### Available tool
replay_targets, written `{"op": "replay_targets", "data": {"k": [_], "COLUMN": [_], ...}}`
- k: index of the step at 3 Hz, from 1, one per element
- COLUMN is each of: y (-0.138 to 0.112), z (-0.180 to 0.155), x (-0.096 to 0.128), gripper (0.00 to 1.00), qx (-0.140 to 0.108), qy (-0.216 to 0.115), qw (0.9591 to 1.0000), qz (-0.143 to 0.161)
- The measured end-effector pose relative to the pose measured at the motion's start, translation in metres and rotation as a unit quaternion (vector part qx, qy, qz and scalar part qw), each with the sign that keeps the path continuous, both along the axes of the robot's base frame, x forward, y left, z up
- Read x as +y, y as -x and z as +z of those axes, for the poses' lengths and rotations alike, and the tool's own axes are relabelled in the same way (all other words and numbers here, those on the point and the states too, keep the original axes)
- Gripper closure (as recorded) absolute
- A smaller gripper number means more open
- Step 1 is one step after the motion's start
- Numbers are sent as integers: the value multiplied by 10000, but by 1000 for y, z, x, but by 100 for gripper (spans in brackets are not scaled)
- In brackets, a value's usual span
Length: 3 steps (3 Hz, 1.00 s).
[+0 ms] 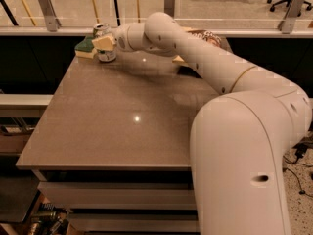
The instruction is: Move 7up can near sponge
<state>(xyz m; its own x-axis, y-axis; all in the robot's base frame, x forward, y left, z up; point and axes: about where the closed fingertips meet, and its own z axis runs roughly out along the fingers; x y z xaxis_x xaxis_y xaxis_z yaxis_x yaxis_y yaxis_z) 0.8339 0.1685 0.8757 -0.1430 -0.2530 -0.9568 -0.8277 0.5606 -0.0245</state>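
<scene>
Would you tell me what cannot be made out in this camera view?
The 7up can: the gripper, at the table's far left corner, covers its middle; lettering unreadable.
The sponge: its right end is hidden behind the can.
The chip bag: mostly hidden behind the arm.

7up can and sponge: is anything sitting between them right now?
Nothing. In the camera view the 7up can stands directly beside the sponge at the table's far left corner, no object between, with the end effector at the can.
</scene>
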Motion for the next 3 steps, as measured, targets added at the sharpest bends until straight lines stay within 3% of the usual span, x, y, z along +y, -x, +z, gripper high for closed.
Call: {"op": "replay_targets", "data": {"k": [1,3], "y": [1,1], "z": [-1,0], "x": [3,3], "gripper": [83,37], "qx": [7,8], "qy": [4,4], "qw": [10000,10000], "qz": [16,17]}}
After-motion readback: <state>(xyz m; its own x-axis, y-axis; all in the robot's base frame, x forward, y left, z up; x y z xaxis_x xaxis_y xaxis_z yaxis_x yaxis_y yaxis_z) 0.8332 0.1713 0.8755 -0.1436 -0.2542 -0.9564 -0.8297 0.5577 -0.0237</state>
